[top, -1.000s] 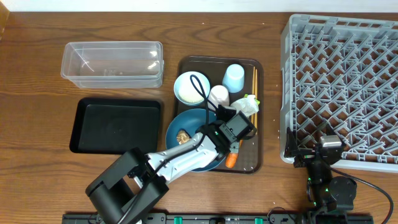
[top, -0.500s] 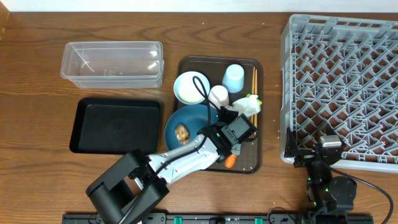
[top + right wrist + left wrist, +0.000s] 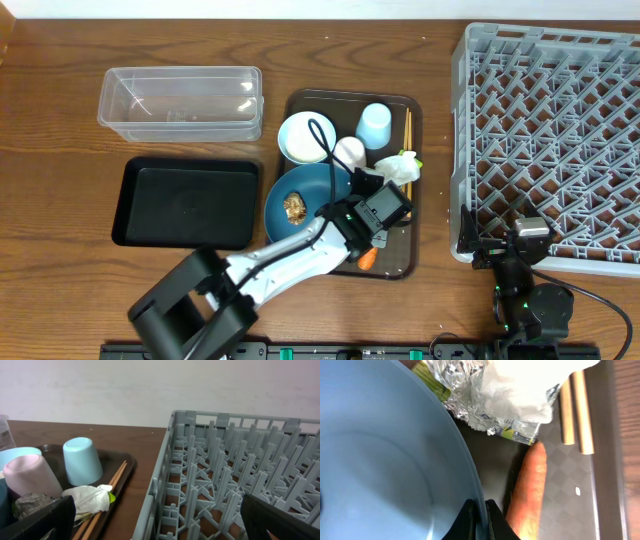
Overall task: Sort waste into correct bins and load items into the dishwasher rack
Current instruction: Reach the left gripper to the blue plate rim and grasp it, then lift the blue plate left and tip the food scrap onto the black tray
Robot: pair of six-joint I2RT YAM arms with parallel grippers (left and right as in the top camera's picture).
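- Your left gripper (image 3: 480, 515) was pinched on the rim of the large dark blue bowl (image 3: 385, 460), which sat on the serving tray (image 3: 398, 262). You needed a level lift, clear of the carrot (image 3: 527, 490) just beside it.
- Only the overhead view showed the brown food lump (image 3: 294, 207) inside the bowl, probably to be tipped out first.
- Your right gripper (image 3: 157, 520) sat spread wide by the dishwasher rack (image 3: 225, 460).
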